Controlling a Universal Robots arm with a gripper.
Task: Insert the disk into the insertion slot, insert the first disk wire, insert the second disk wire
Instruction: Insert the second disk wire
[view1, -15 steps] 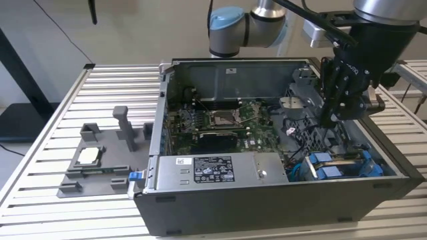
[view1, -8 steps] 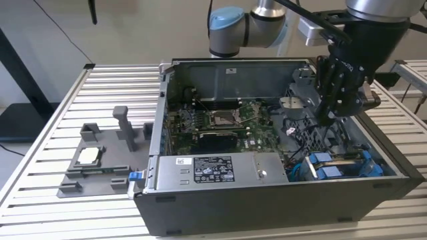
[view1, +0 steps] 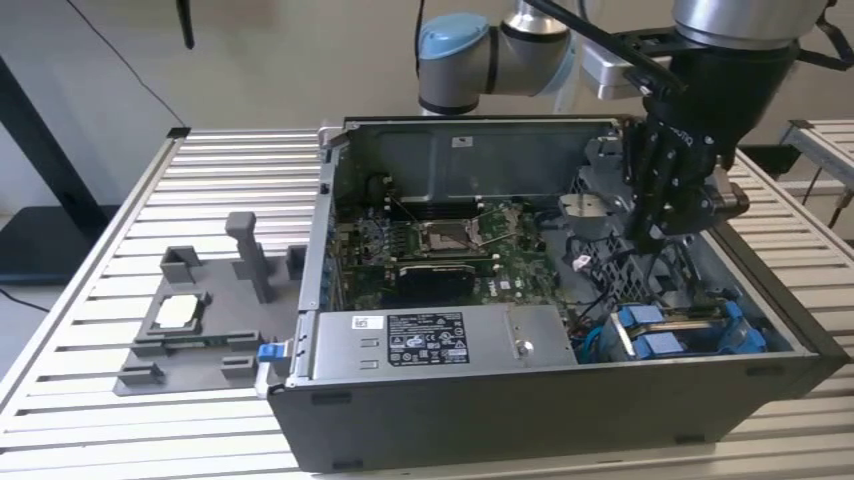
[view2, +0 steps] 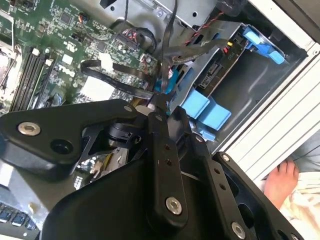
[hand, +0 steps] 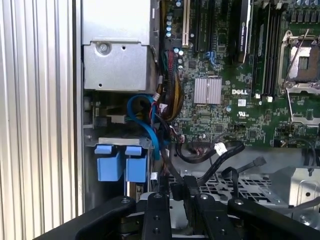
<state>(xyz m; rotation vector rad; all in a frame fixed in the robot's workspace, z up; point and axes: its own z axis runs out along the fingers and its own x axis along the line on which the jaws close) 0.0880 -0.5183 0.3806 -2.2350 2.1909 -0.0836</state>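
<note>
The disk (view1: 674, 332) lies inside the insertion slot (view1: 731, 312) at the front corner of the open computer case on the exterior view's right, with its blue carrier tabs (hand: 121, 167) facing out. In the second wrist view the disk's dark edge (view2: 216, 75) shows inside the grey cage (view2: 197, 57). My gripper (view1: 650, 238) reaches down into the case just behind the cage. Its black fingers (hand: 177, 186) are part open at a black wire (view2: 165, 75) that runs from the fingertips (view2: 158, 104) toward the cage. A blue cable (hand: 147, 122) loops beside the bay.
The silver power-supply box (view1: 427, 340) fills the case's front, with the green motherboard (view1: 441, 245) behind it. Loose black cables (hand: 220, 152) lie near the fingers. A grey fixture (view1: 200, 320) sits on the slatted table at the exterior view's left. A person's foot (view2: 282, 180) rests outside the case.
</note>
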